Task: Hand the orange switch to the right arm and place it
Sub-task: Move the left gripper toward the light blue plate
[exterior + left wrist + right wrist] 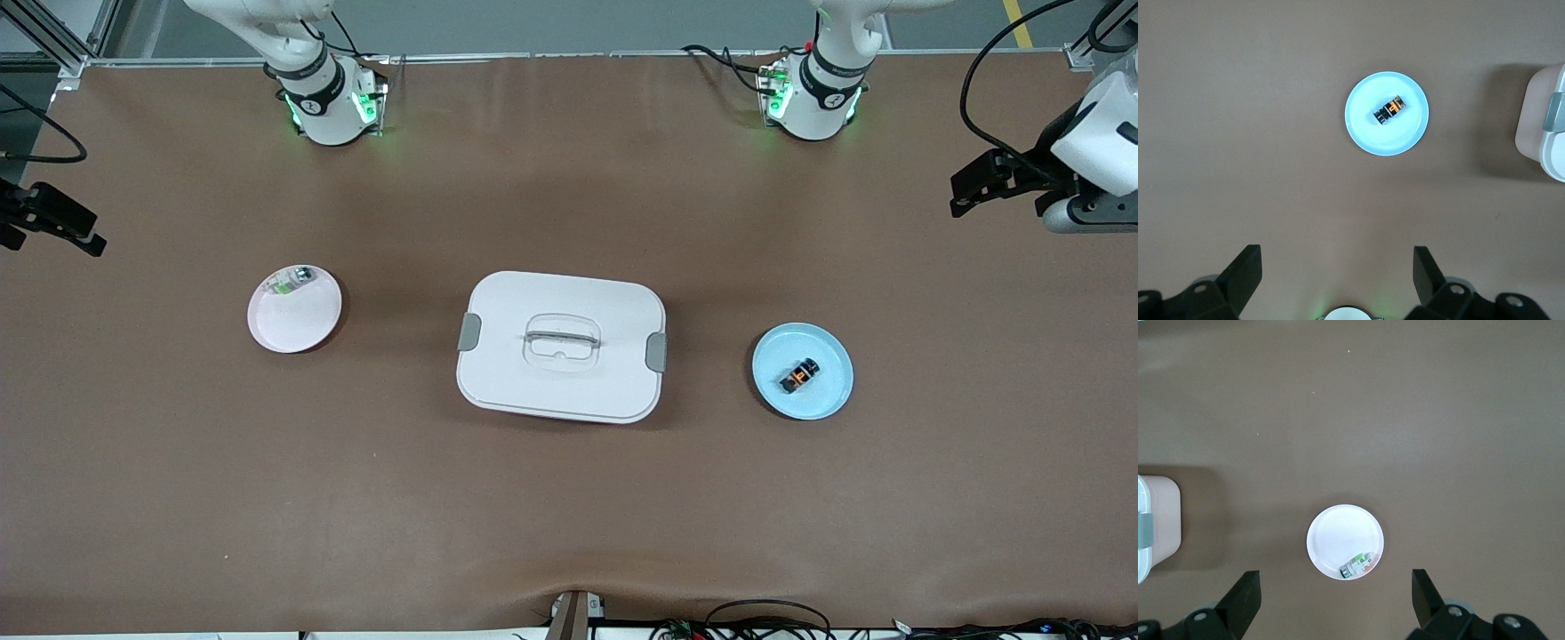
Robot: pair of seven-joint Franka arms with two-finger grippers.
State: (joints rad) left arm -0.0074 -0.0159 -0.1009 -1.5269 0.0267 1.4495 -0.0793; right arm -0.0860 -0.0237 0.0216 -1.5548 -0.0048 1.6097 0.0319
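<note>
The orange switch (798, 376) is seen as a small black boxy part with an orange face, lying on the blue plate (827, 394) toward the left arm's end of the table. Its long axis is set diagonally across the plate; markings on the face cannot be made out. At the table's centre a white lidded box (561, 347) with grey side clips is placed. Toward the right arm's end, a pink-white plate (293, 320) carries a small clear-and-green part (290, 281) at its rim farther from the front camera. The left gripper (1337, 273) is held high over bare table, fingers spread and empty. The right gripper (1335, 595) is likewise spread and empty, partly cut off.
</note>
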